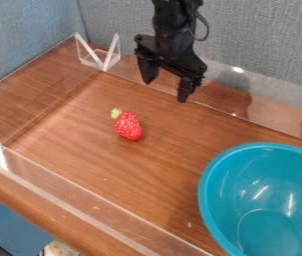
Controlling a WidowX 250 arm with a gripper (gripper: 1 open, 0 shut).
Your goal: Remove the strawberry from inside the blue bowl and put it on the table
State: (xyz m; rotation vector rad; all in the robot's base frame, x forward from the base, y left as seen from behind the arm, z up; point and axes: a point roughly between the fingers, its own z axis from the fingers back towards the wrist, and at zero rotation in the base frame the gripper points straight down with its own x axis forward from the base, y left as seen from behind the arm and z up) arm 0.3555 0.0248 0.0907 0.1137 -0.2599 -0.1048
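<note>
Lying loose on the table (pixel 60 95), the strawberry (pixel 128 126) could be rolled if brushed by the wide-open, empty gripper (pixel 167 82).

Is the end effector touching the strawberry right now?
Apart. The camera view shows the open end effector raised above the table, with bare wood between it and the strawberry.

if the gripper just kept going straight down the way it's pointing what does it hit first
Most likely bare table. The open gripper points steeply down at the wood near the back wall; the strawberry lies off toward the camera and the blue bowl sits well aside, though depth is uncertain.
</note>
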